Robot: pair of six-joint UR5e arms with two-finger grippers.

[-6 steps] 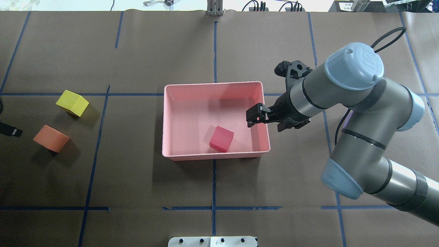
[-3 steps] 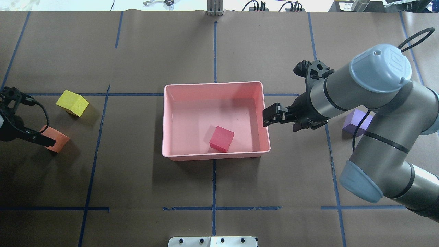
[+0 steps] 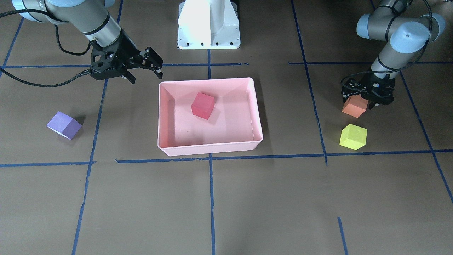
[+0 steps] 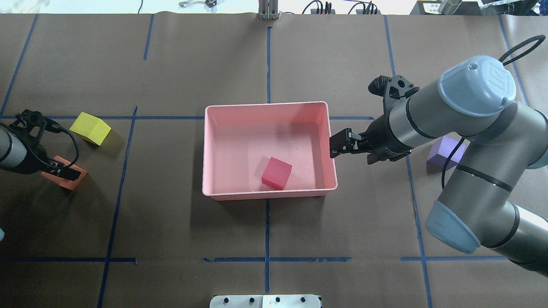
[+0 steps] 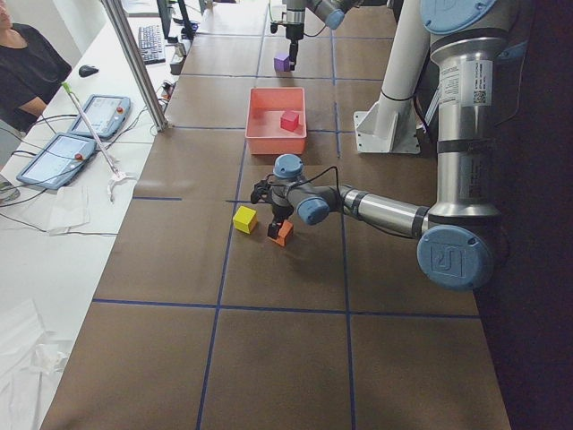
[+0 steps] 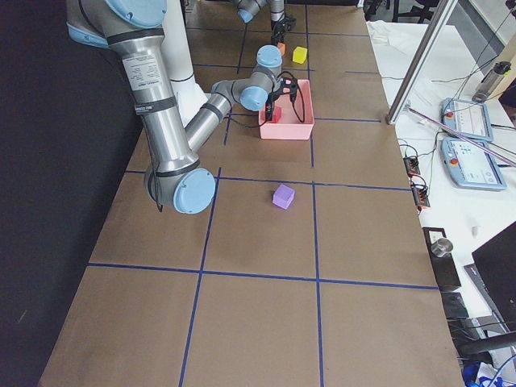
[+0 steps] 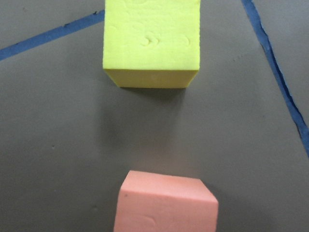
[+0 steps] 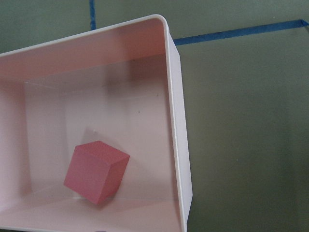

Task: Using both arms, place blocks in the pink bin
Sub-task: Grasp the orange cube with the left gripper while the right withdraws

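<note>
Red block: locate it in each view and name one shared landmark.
Front-facing: red block upper centre, in pink bin.
Overhead: just below centre.
Exterior left: top centre.
Exterior right: top centre.
Left wrist: not visible.
Right wrist: lower left.
Shared landmark: pink bin.

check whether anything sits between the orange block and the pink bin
Nothing visible does. Between the orange block and the pink bin the table shows only blue tape lines. The yellow-green block lies off to one side of that path.
</note>
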